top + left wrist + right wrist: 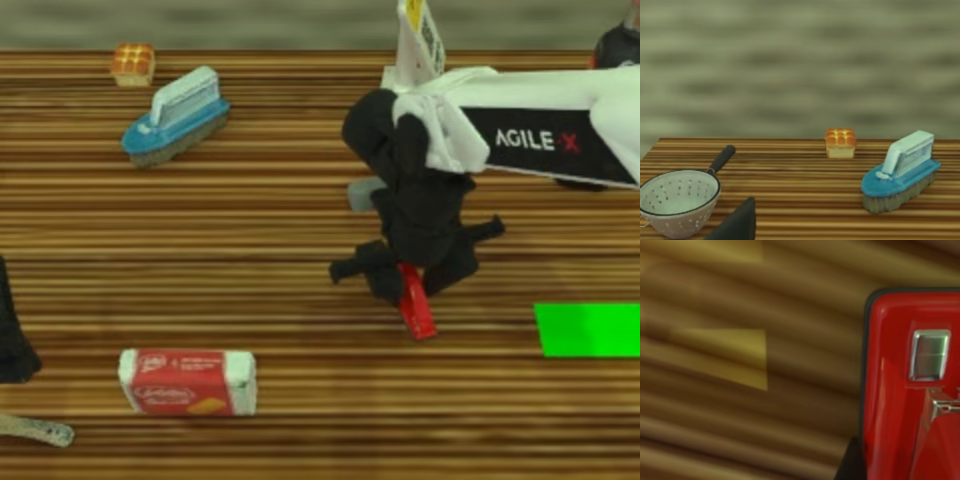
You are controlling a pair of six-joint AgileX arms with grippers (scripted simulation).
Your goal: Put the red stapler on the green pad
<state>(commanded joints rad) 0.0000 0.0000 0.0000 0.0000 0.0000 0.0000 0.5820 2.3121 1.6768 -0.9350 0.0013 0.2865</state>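
The red stapler lies near the middle of the wooden table, its far end hidden under my right gripper. That gripper comes in from the right and is shut on the stapler. In the right wrist view the glossy red stapler fills one side, and one dark fingertip presses against its edge. The green pad lies flat at the table's right edge, apart from the stapler. My left gripper is parked at the left edge, open, with one finger showing in its wrist view.
A blue brush and a small bread loaf sit at the back left. A red-and-white packet lies front left. A white colander stands near the left gripper. A white-and-yellow item stands behind the right arm.
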